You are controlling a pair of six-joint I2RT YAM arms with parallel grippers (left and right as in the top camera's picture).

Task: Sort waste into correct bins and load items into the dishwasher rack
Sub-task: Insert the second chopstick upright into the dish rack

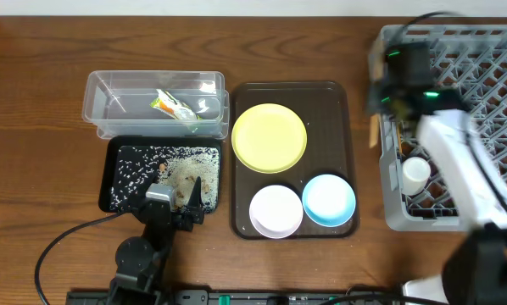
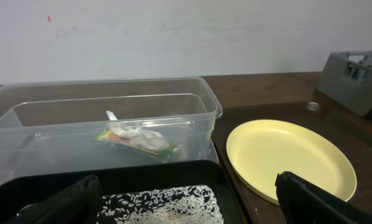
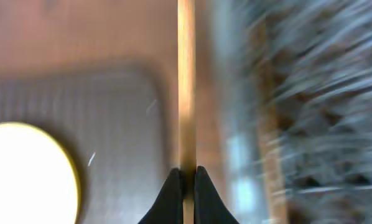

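Note:
My right gripper (image 3: 186,182) is shut on the wooden chopsticks (image 3: 186,74), which stick out straight ahead between the brown serving tray and the blurred grey dishwasher rack (image 3: 310,93). From overhead that gripper (image 1: 379,108) holds the chopsticks (image 1: 375,133) at the rack's (image 1: 474,59) left wall. A white cup (image 1: 415,172) stands in the rack. My left gripper (image 2: 186,205) is open and empty over the black tray (image 2: 173,171) of rice crumbs (image 2: 161,202). The green-and-orange wrapper (image 2: 136,140) lies in the clear tub (image 2: 204,102). The yellow plate (image 1: 269,137), white bowl (image 1: 276,210) and light-blue bowl (image 1: 328,200) sit on the serving tray.
The dark brown serving tray (image 1: 334,106) lies between the bins and the rack. The clear tub (image 1: 101,89) is behind the black tray (image 1: 118,169). My left gripper (image 1: 186,199) sits at the black tray's near edge. A cable runs along the table's front left.

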